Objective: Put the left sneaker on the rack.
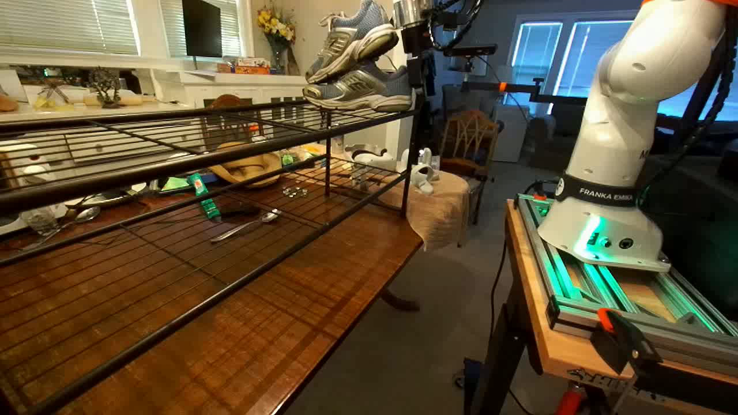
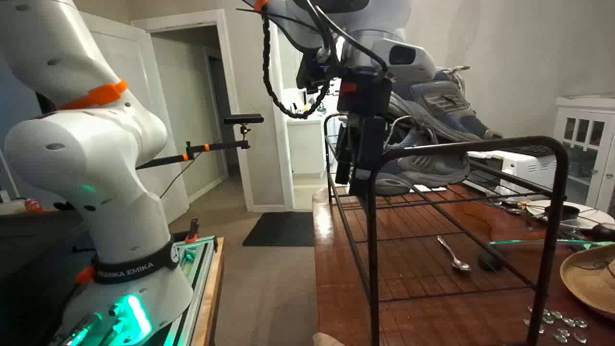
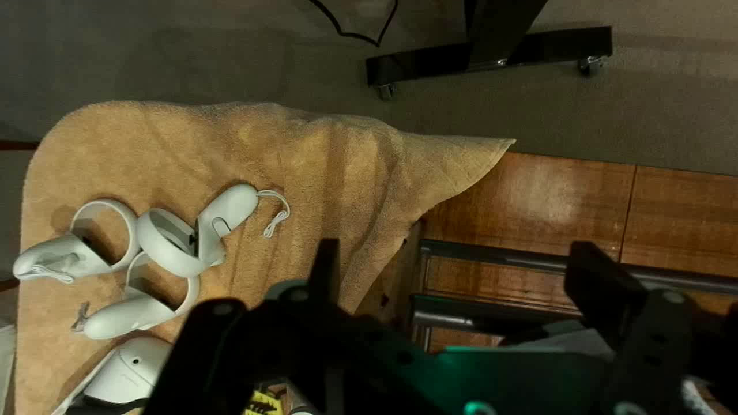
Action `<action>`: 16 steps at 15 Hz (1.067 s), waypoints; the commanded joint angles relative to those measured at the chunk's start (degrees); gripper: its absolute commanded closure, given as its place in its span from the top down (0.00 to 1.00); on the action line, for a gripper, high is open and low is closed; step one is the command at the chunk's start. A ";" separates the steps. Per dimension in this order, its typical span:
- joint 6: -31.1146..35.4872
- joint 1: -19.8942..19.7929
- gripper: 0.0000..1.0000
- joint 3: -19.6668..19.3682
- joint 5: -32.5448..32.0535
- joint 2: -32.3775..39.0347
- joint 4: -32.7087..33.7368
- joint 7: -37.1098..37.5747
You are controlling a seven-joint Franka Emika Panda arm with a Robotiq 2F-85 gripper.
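Two grey-blue athletic sneakers sit stacked at one end of the rack's top shelf. The upper sneaker (image 1: 354, 43) (image 2: 449, 108) tilts across the lower sneaker (image 1: 363, 89) (image 2: 425, 166); which is the left sneaker I cannot tell. The rack (image 1: 219, 154) (image 2: 480, 145) is a dark wire frame standing on the wooden table. Pointing down beside the shoes, at the rack's edge, is my gripper (image 2: 353, 178) (image 3: 458, 253). In the wrist view its jaws stand wide apart with nothing gripped; rack bars and tabletop show below. Contact with a shoe cannot be made out.
The wooden table (image 1: 277, 328) under the rack carries a spoon (image 2: 454, 254), a straw hat (image 2: 591, 276) and a green tube (image 1: 203, 196). Beyond the rack's end, white controllers (image 3: 173, 245) lie on a cloth-covered table (image 3: 277, 155). A chair (image 1: 470, 138) stands behind.
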 commanded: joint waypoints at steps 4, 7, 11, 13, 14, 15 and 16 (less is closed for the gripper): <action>-0.20 0.56 1.00 -0.51 -0.11 0.00 0.11 0.11; -1.70 0.49 1.00 -0.45 -0.05 0.38 0.81 0.37; -4.66 1.07 1.00 -0.63 2.01 -0.86 2.29 -1.11; -6.38 1.36 1.00 -0.77 2.84 -1.40 3.21 -1.85; -7.27 1.52 1.00 -0.74 3.02 -1.75 3.61 -2.20; -8.05 1.65 1.00 -0.70 3.17 -1.96 4.04 -2.54; -9.06 1.81 1.00 -0.51 2.86 -2.27 4.22 -2.92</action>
